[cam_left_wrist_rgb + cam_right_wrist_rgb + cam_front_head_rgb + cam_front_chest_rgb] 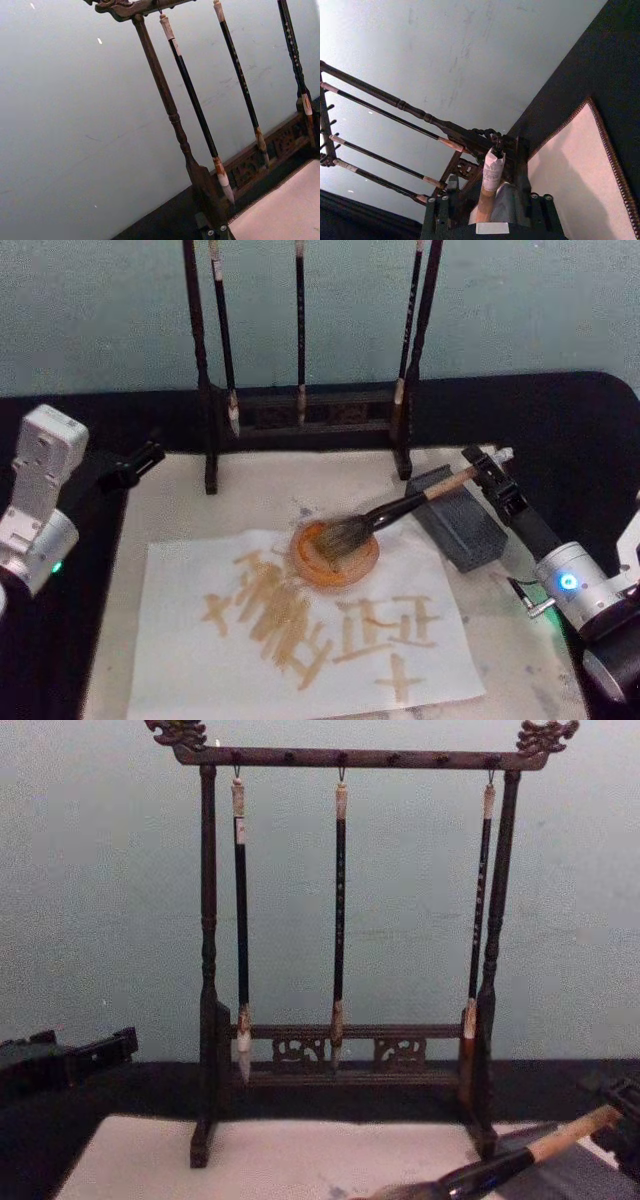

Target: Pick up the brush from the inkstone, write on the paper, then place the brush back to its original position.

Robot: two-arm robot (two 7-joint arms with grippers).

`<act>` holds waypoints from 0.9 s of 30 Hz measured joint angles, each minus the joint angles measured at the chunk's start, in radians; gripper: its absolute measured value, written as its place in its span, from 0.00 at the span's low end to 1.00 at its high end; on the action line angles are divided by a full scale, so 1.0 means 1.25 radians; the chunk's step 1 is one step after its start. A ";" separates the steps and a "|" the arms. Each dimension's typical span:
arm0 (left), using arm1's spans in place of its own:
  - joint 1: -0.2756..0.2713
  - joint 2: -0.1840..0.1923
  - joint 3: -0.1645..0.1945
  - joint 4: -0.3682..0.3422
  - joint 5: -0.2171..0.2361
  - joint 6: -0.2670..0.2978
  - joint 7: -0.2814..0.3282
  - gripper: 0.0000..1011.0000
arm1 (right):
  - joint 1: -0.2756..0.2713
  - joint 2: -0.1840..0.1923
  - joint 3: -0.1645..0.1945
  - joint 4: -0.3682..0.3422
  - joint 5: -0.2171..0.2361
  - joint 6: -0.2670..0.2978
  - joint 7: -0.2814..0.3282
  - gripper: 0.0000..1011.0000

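The brush [400, 508] lies slanted, its bushy bristles in a round orange dish [352, 575] and its shaft resting across the dark grey inkstone [462, 522]. My right gripper [490, 472] is at the brush's tan upper end, open, one finger on each side of the shaft. In the right wrist view the pale cap of the brush [492, 170] stands up between the fingers [440, 205], with a gap on each side of it. The paper [180, 660] lies in front, marked with tan strokes. My left gripper [138, 462] is parked at the far left.
A dark wooden rack [300, 415] with three thin hanging brushes [340, 910] stands at the back of the beige mat [180, 500]. The mat lies on a black tabletop [580, 440]. The dish sits on the paper's far edge.
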 joint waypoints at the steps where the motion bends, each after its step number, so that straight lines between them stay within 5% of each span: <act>1: 0.000 0.000 0.000 0.000 0.000 0.000 0.000 0.99 | 0.000 0.000 0.000 0.000 0.000 0.000 0.000 0.75; 19: 0.000 0.000 0.000 0.000 0.000 0.000 0.000 0.99 | -0.003 0.009 -0.008 -0.017 -0.006 -0.010 -0.015 0.18; 27: 0.000 0.000 0.000 0.000 0.000 0.000 0.000 0.99 | -0.006 0.015 -0.013 -0.029 -0.006 -0.012 -0.025 0.18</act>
